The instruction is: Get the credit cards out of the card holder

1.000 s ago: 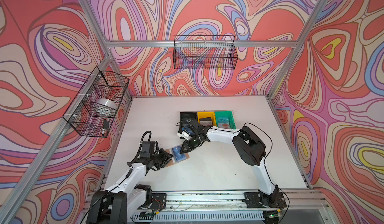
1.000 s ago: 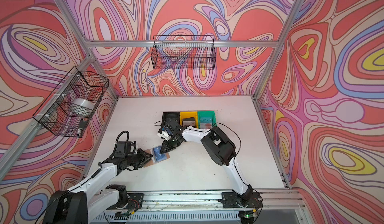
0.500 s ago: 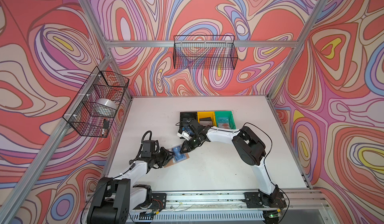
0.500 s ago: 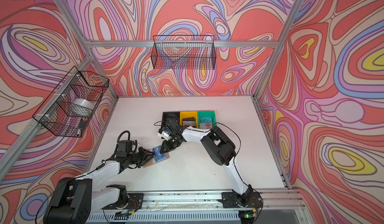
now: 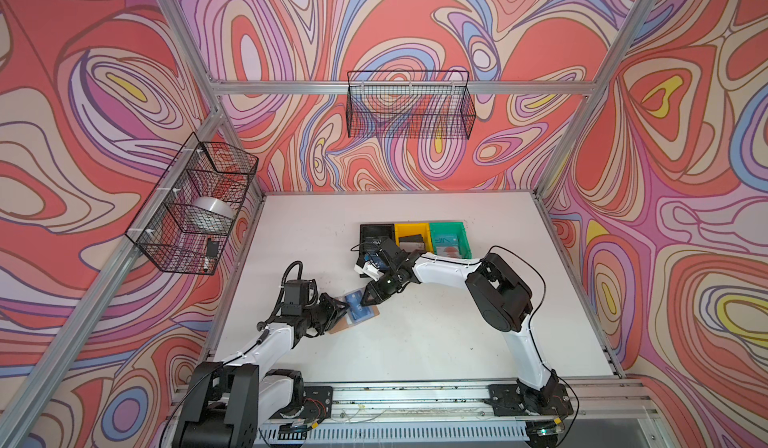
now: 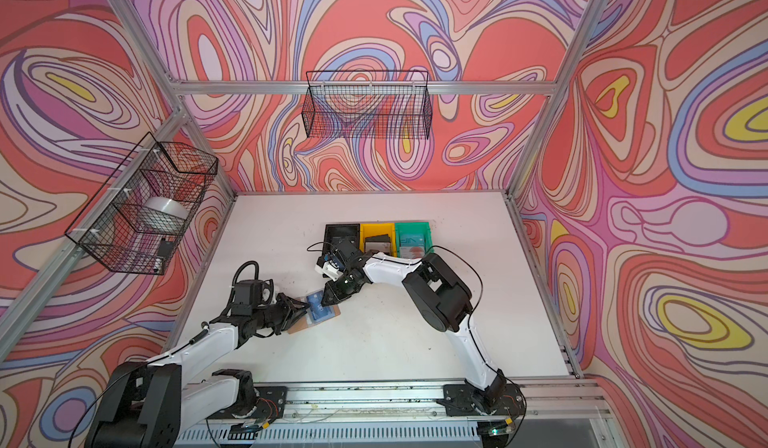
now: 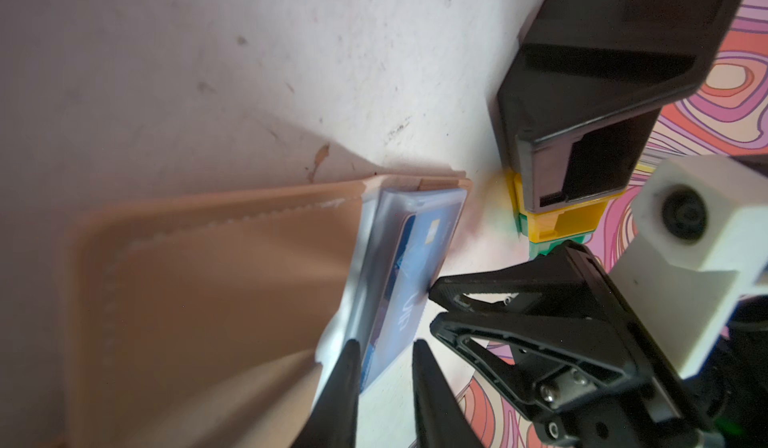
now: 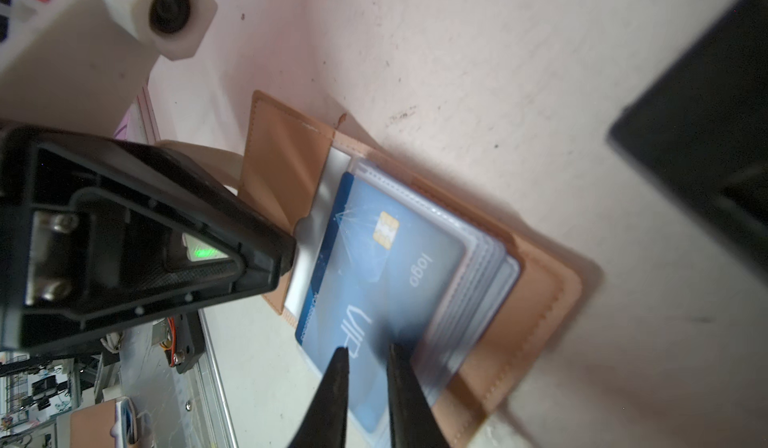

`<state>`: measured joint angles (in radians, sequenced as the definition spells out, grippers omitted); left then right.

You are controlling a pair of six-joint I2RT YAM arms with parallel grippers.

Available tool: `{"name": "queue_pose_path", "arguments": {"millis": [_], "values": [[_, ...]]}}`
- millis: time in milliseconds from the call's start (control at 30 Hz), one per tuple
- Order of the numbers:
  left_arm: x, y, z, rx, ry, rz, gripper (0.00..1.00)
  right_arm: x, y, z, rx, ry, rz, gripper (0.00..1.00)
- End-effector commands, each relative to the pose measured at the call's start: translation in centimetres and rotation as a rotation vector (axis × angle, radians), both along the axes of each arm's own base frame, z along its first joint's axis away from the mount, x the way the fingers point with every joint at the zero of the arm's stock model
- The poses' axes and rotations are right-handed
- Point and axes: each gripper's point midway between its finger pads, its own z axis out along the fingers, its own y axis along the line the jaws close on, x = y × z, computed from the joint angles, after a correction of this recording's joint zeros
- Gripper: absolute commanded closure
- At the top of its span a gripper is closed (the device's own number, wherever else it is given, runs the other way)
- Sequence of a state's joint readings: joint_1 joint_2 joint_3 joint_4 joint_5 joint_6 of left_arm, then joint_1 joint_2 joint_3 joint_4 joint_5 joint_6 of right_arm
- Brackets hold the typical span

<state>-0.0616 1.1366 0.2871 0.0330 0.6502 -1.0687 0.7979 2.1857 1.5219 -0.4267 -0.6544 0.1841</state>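
The tan card holder [image 5: 375, 312] [image 6: 296, 327] [image 7: 208, 300] [image 8: 532, 300] lies open on the white table. Its clear sleeve pages face up. A blue credit card [image 5: 358, 305] [image 6: 318, 306] [image 7: 411, 267] [image 8: 374, 267] with white "VIP" lettering sits on the top sleeve. My left gripper [image 5: 344, 306] [image 7: 386, 344] is at the sleeve's spine-side edge, fingers slightly apart, with the card's corner and bare table showing in the gap. My right gripper [image 5: 365, 300] [image 8: 368, 348] points down at the card's opposite edge. Its tips stand a narrow gap apart over the lettering.
Black [image 5: 376, 230], yellow [image 5: 411, 230] and green [image 5: 464, 238] bins stand in a row just behind the right gripper. Other cards [image 5: 445, 241] lie in the green bin. Wire baskets hang on the left wall [image 5: 191, 213] and back wall [image 5: 409, 109].
My left gripper has slid a little toward the back of the table. The right gripper has hardly moved and its fingers have narrowed slightly.
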Motion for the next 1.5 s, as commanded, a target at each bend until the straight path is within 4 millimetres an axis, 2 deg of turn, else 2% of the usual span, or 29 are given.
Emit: {"name": "queue_pose_path", "arguments": {"millis": [0, 167, 367, 567, 933, 1467], "values": [[-0.4, 0.4, -0.7, 0.016, 0.024, 0.007, 0.74, 0.3, -1.4, -0.5, -0.072, -0.038, -0.021, 0.79], [-0.4, 0.3, -0.9, 0.013, 0.029, 0.007, 0.74, 0.4, -1.4, 0.5, -0.062, -0.059, -0.017, 0.79], [-0.4, 0.3, -1.1, 0.012, 0.028, 0.009, 0.74, 0.6, -1.2, -0.2, -0.068, -0.050, -0.018, 0.79], [-0.6, 0.4, -1.4, 0.016, 0.037, 0.012, 0.74, -0.2, -0.7, -1.1, -0.061, -0.017, -0.006, 0.79], [-0.8, 0.3, -2.1, 0.004, 0.047, 0.017, 0.74, -0.7, 0.0, 0.1, -0.033, -0.037, 0.017, 0.79], [-0.6, 0.3, -2.3, -0.009, 0.037, 0.015, 0.75, -1.3, 0.5, -0.1, -0.010, -0.011, 0.036, 0.80]]}}
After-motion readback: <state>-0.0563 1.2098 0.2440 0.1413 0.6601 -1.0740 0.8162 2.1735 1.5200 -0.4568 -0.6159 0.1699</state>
